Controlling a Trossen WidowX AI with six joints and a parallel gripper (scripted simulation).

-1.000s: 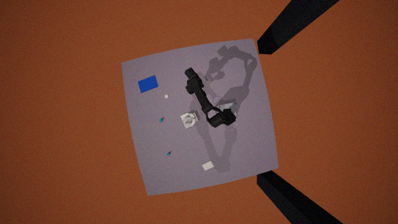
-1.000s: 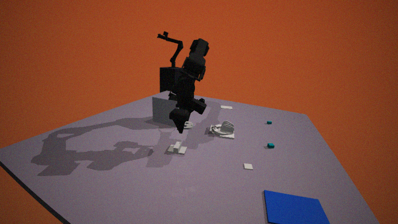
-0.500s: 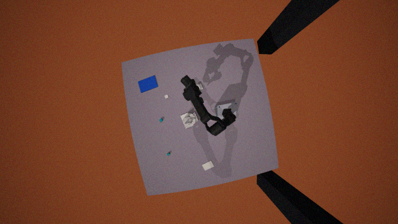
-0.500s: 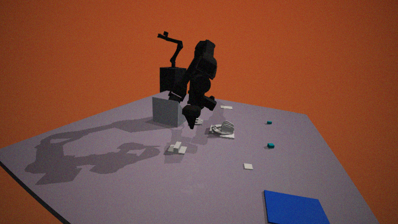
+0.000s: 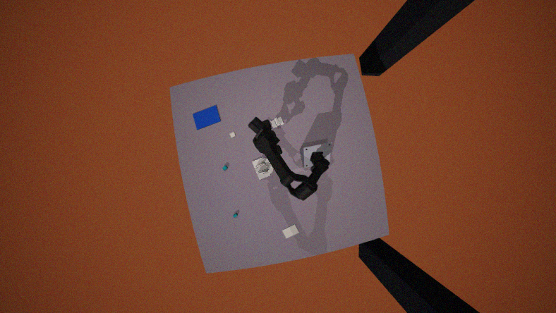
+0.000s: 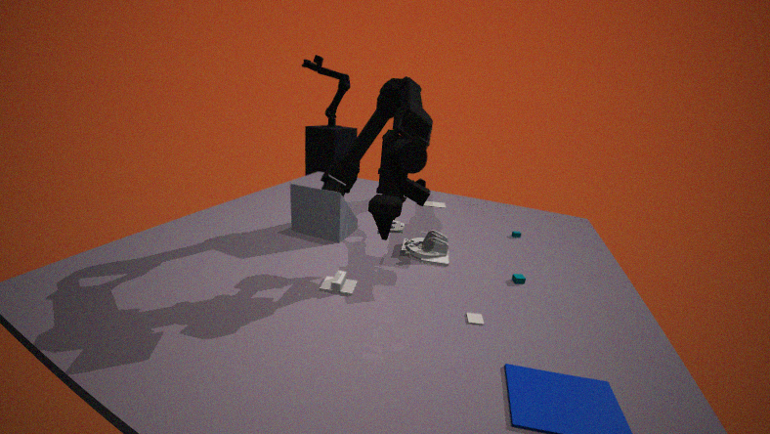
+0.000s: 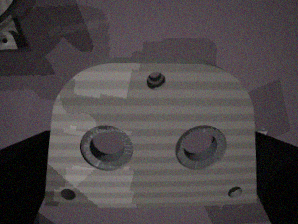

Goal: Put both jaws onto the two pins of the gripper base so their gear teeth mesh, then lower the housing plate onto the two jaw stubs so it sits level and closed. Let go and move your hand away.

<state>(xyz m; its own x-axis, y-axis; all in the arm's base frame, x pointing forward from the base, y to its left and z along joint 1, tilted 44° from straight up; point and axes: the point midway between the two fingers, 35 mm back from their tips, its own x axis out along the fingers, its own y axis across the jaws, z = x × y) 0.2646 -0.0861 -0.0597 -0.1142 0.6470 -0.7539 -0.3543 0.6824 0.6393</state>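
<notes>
My gripper [image 6: 383, 235] [image 7: 151, 141] is shut on the housing plate, its fingers at the plate's left and right edges. The housing plate [image 7: 155, 112] [image 6: 398, 226] is pale, with two large ringed holes and three small ones, and is held above the table. The gripper base [image 5: 257, 168] [image 6: 439, 259] is a white square on the table beside the hand, and its corner shows at the top left of the wrist view. Curved pale and grey parts, seemingly the two jaws, sit on it; tooth mesh is too small to tell. In the top view the arm hides the fingertips and the plate.
A white stand with a raised block [image 5: 277, 122] [image 6: 338, 282] is on the table. Also there are a blue mat [image 5: 206, 117] [image 6: 563, 401], a small white square [image 5: 232, 134] [image 6: 474, 318], a white rectangle [image 5: 290, 231], two teal blocks [image 5: 225, 168] [image 5: 235, 215] and the grey arm pedestal [image 6: 318, 212].
</notes>
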